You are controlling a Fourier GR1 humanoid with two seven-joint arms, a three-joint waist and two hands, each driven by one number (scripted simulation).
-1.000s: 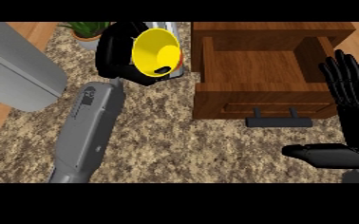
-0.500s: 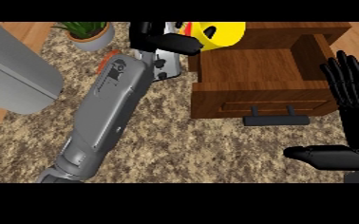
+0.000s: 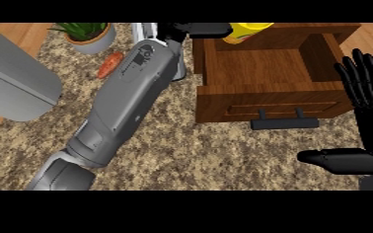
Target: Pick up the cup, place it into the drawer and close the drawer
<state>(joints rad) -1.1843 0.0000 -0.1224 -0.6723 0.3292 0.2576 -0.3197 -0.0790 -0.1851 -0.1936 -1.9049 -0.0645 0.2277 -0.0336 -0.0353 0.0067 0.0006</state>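
Note:
A yellow cup (image 3: 246, 31) shows at the top of the view, over the back edge of the open wooden drawer (image 3: 271, 97). My left hand (image 3: 195, 30) is curled on the cup's left side, and the grey forearm stretches up from the lower left. Much of the cup is cut off by the view's top. The drawer is pulled out, its inside bare, with a dark handle (image 3: 284, 123) at its front. My right hand (image 3: 354, 118) rests open at the right edge, fingers up and thumb pointing left.
A potted plant (image 3: 90, 35) stands at the top left, with an orange carrot (image 3: 110, 65) lying beside it. A grey rounded object (image 3: 25, 88) sits at the left edge. The counter (image 3: 211, 158) is speckled brown stone.
My left arm has carried the cup rightward and away from me, from left of the drawer to above its back edge. The right hand has stayed still.

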